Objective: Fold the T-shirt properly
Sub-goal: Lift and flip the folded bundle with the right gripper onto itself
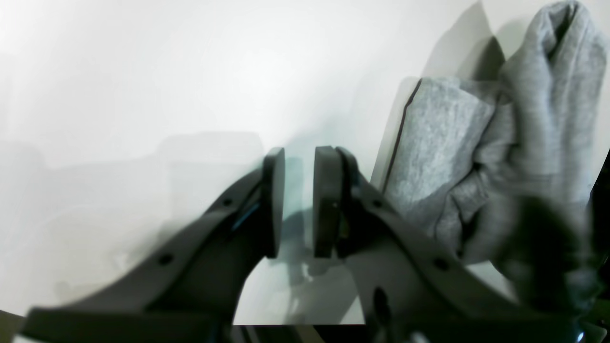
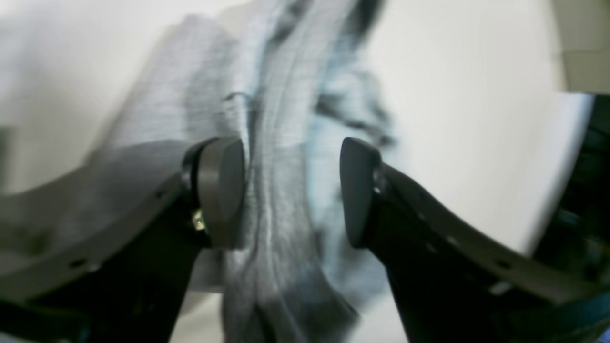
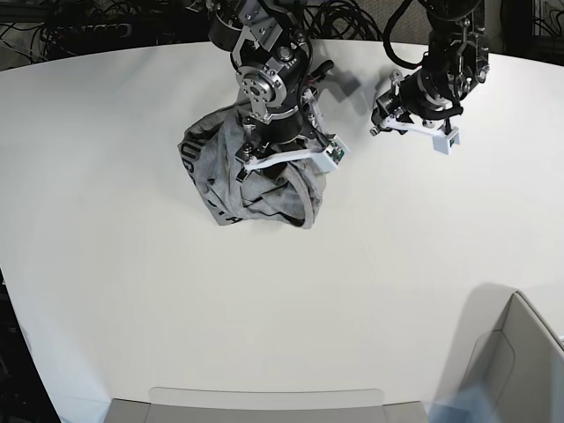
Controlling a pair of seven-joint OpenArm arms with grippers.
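Observation:
The heather-grey T-shirt lies crumpled in a heap on the white table, with black lettering showing on its left edge. My right gripper is directly over the heap. In the right wrist view the right gripper is open, and a bunched fold of the shirt runs between the jaws, touching the left pad. My left gripper is off to the right of the shirt, over bare table. In the left wrist view the left gripper is narrowly open and empty, with the shirt beside it.
A cardboard box stands at the front right corner. A flat pale tray edge lies along the table's front. Cables lie behind the table's far edge.

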